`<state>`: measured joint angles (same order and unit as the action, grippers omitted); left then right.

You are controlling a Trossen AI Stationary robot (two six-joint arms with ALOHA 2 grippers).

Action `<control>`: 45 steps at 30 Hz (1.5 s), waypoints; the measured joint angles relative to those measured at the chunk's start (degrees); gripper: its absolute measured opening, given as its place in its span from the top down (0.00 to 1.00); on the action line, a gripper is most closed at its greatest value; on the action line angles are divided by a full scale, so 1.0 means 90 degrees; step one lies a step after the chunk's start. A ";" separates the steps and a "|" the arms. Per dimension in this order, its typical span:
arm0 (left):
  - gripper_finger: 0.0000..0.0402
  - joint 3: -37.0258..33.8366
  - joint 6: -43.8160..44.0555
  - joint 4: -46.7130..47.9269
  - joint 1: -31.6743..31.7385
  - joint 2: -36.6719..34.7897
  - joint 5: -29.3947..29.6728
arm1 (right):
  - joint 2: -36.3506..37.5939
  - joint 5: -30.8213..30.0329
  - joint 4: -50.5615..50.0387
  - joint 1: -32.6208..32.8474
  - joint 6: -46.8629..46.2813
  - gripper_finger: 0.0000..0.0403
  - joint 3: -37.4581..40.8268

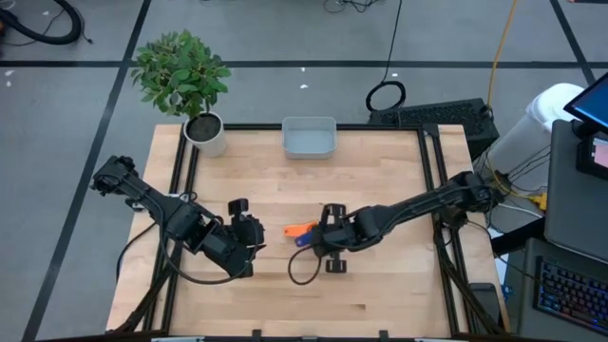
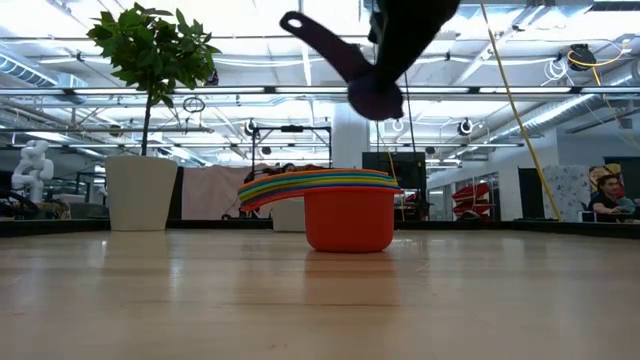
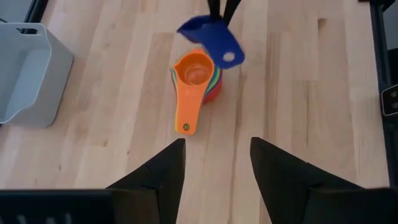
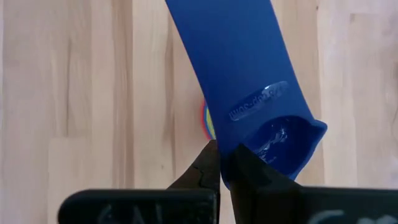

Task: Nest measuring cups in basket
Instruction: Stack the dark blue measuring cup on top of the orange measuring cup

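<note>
A nested stack of measuring cups point(image 2: 348, 215) stands on the table's middle, a red cup at the bottom and an orange one point(image 3: 196, 70) on top; the orange handle point(image 3: 186, 112) points away from the stack. My right gripper point(image 4: 225, 154) is shut on a dark blue cup point(image 3: 208, 34) just above the stack. My left gripper point(image 3: 217, 155) is open and empty, to the left of the stack, pointing at it. The pale grey-blue basket point(image 1: 309, 138) stands empty at the far edge. My right gripper pinches the dark blue cup's bowl wall point(image 4: 239, 146) close to where the handle begins, one finger seemingly inside the bowl point(image 4: 280, 140) and one outside. The fingers come from above. The cup is lifted clear over the stack and tilted, its handle point(image 2: 305, 28) slanting upward.
A white pot point(image 1: 206, 133) with a green plant stands at the far left corner, next to the basket. Bare wood lies between the stack and the basket and along the near edge.
</note>
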<state>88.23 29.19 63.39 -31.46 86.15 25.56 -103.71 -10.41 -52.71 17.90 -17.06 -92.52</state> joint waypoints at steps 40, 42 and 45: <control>0.63 0.0000 0.0466 -0.0023 -0.0186 -0.0002 0.0000 | -0.0619 0.0692 0.0778 -0.0519 -0.0176 1.00 -0.0025; 0.63 0.0000 0.0484 -0.0023 -0.0194 -0.0002 0.0000 | -0.0631 0.0692 0.0739 -0.0524 -0.0182 1.00 -0.0025; 0.63 0.0000 0.0501 -0.0023 -0.0192 -0.0002 0.0000 | -0.0621 0.0692 0.0795 -0.0531 -0.0187 1.00 0.0015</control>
<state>88.23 33.70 63.18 -33.19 86.13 25.56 -109.29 -4.19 -45.55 13.12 -18.75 -92.39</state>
